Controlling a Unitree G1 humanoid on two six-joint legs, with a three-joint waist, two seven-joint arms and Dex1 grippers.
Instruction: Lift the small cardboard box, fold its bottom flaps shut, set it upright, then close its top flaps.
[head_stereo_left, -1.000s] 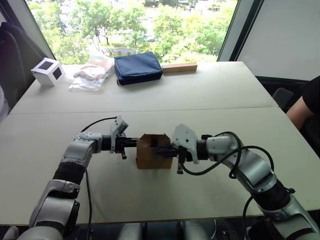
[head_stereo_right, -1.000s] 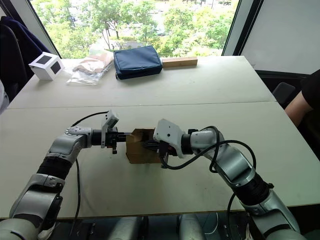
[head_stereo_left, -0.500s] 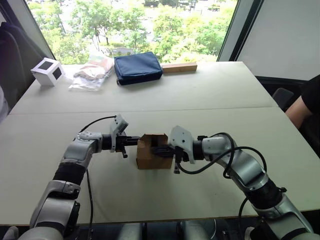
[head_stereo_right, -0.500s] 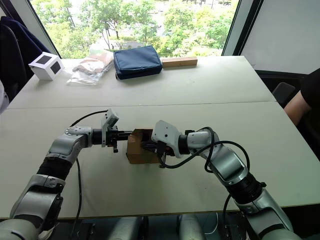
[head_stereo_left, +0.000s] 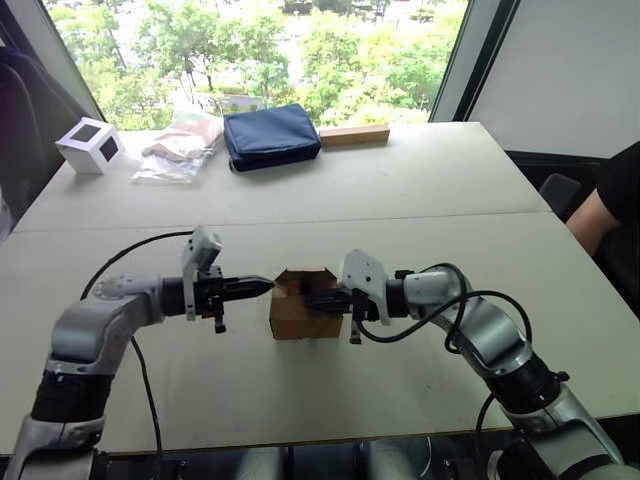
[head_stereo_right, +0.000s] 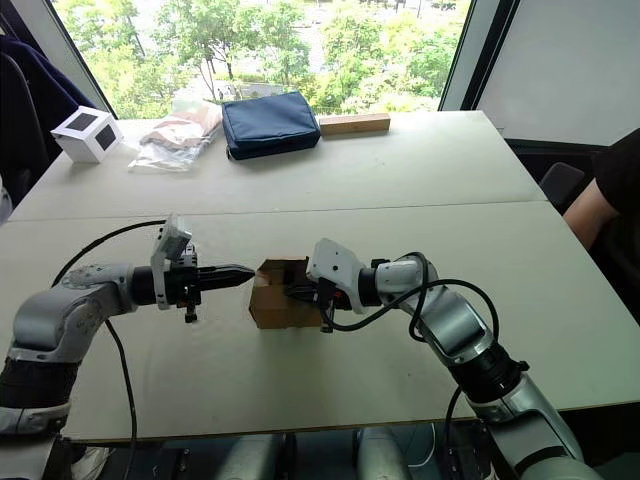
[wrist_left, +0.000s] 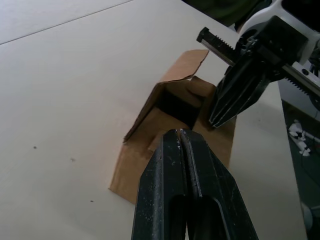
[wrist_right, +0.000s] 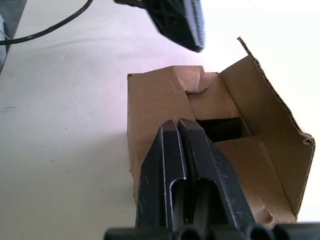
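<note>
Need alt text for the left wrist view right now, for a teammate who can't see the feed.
The left gripper, fingers shut together, points at the small cardboard box standing on the pale table, its top flaps partly folded with a dark gap open in the middle. The right gripper, also shut, reaches the box top from the opposite side.

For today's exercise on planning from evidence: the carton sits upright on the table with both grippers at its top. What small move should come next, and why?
Probably sweep the shut right gripper across the small cardboard box to press the raised top flap down. The other flaps already lie folded over the opening with a dark gap between them, while this one stands up. The shut left gripper waits beside the box, apart from it.
</note>
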